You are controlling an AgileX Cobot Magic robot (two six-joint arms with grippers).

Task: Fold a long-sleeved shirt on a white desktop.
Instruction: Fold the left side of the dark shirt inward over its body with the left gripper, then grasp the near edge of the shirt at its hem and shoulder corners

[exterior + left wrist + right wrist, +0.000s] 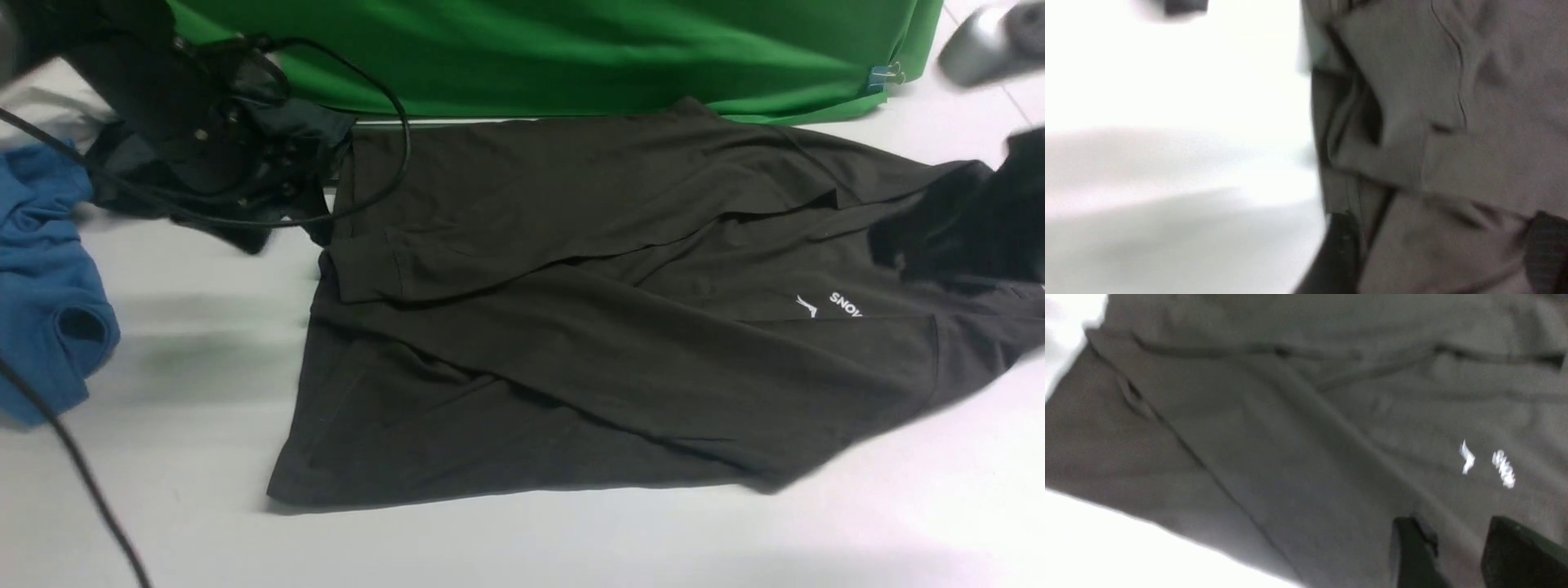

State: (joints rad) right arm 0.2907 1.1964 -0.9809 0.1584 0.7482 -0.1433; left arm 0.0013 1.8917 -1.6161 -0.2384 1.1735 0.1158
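Observation:
The long-sleeved shirt, dark brown-grey with white "SNOV" lettering, lies on the white desktop with both sleeves folded across its body. My left gripper hangs over the shirt's left edge near a folded cuff. Its fingers stand wide apart, open, with cloth lying beneath them. In the front view the left arm is a dark blur at the back left. My right gripper hovers over the chest near the logo, jaws apart and open, gripping nothing. The right arm is blurred over the collar end.
A blue garment lies at the left edge. A green cloth hangs along the back. The grey shape at the back right is part of my right arm. Black cables run from the left arm across the near left of the desktop.

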